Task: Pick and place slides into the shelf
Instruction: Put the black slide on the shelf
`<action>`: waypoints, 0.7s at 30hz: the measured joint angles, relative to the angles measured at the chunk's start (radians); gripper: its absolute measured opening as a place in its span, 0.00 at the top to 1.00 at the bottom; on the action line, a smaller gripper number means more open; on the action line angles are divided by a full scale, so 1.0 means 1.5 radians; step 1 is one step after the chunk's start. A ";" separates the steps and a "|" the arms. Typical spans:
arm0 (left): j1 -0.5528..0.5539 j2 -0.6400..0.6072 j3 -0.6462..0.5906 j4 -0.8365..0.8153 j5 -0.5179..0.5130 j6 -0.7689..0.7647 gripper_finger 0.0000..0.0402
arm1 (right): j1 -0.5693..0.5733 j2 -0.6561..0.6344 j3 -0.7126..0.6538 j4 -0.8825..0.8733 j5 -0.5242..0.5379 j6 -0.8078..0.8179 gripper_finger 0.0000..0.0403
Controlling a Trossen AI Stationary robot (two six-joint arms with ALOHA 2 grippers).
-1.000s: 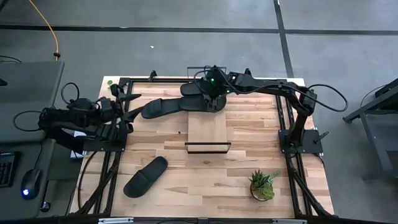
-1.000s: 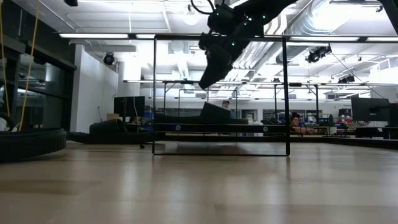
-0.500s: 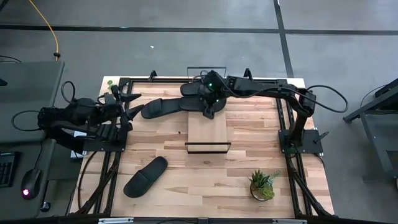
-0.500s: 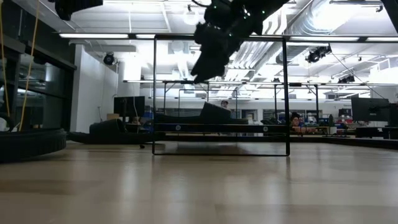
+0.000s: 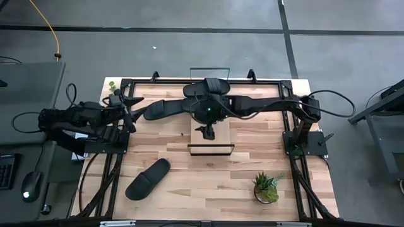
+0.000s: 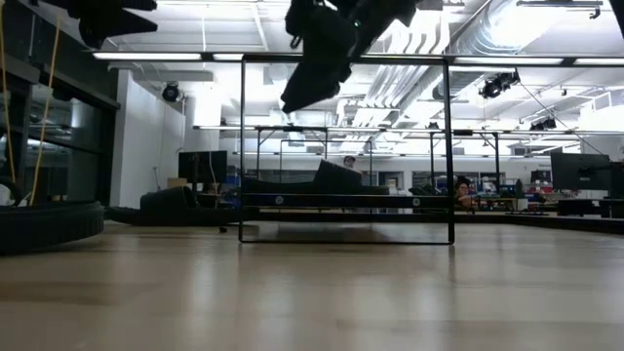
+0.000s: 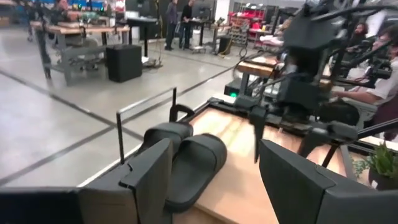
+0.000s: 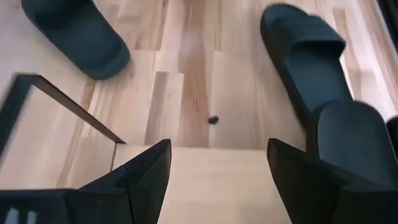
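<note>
From above, my right gripper (image 5: pixel 206 133) hangs over the shelf (image 5: pixel 211 135), fingers spread wide and holding nothing. My left gripper (image 5: pixel 130 115) waits at the counter's (image 5: pixel 252 164) left edge, fingers (image 7: pixel 149 177) also wide and empty. Two slides sit on the shelf's far end (image 5: pixel 206 88), a third (image 5: pixel 163 110) lies just left of it, and a fourth (image 5: pixel 148 178) lies well apart near the front left. The high view shows that fourth slide and a potted plant (image 5: pixel 267 188); my left wrist view shows people in the room beyond.
</note>
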 joint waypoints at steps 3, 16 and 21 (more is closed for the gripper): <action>0.000 0.000 0.000 -0.025 -0.019 -0.027 0.45 | 0.017 0.000 0.000 0.022 0.001 0.000 0.36; 0.000 -0.001 0.000 -0.102 -0.055 -0.086 0.45 | 0.042 0.000 -0.001 0.012 0.022 0.015 0.36; 0.000 -0.001 -0.002 -0.131 -0.063 -0.116 0.45 | 0.044 0.000 -0.001 0.012 0.022 0.030 0.36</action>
